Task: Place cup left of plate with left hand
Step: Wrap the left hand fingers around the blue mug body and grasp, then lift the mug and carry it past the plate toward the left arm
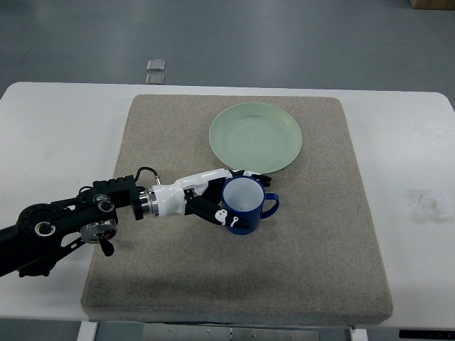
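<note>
i see the white counter (50, 121) on a grey floor, topped by a beige felt mat (178, 284). the pale green round plate (256, 136) sits toward the mat's far side. my left hand (213, 199) is open around the blue ceramic cup with white interior (243, 206), just in front of the plate, its handle pointing right. my worry: the grasp may be shallow, so the cup could tip or clip the plate's rim on the way left.

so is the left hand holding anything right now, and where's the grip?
Not yet: the left hand is open around the blue cup, fingers around its body from the side opposite the handle, just below the green plate.
</note>
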Tool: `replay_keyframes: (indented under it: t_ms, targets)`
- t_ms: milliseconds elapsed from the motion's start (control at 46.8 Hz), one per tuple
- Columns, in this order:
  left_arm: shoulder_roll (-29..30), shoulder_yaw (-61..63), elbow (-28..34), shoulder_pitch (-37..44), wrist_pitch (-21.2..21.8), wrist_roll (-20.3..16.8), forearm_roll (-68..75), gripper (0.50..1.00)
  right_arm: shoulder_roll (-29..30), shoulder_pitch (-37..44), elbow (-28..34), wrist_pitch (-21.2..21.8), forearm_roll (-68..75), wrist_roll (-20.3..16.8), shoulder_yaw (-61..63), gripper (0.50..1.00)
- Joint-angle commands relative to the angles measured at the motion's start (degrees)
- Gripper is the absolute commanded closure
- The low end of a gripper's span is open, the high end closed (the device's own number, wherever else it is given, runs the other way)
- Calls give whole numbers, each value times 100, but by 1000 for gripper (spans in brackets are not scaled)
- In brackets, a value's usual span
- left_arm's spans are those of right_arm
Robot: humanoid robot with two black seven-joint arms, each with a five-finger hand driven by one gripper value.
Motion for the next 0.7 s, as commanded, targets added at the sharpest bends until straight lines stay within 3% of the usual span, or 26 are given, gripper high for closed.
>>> replay_keyframes:
  t_ms: [0, 128, 213, 278, 491, 683]
  targets:
    - [-31, -6, 42, 0, -1, -1, 44, 600, 0, 0, -5, 0, 0, 0, 0, 568]
    - [-39, -6, 51, 0, -1, -10, 53, 649, 0, 0, 4, 0, 0, 0, 0, 568]
    - [-48, -6, 51, 0, 17, -10, 53, 722, 0, 0, 4, 0, 0, 0, 0, 568]
    - [-48, -14, 51, 0, 69, -19, 44, 733, 0, 0, 4, 0, 0, 0, 0, 568]
    - [-48, -23, 51, 0, 131, -45, 35, 906, 0, 0, -5, 0, 0, 0, 0, 568]
    - [-48, -41, 43, 0, 140, -194, 35, 990, 0, 0, -5, 0, 0, 0, 0, 568]
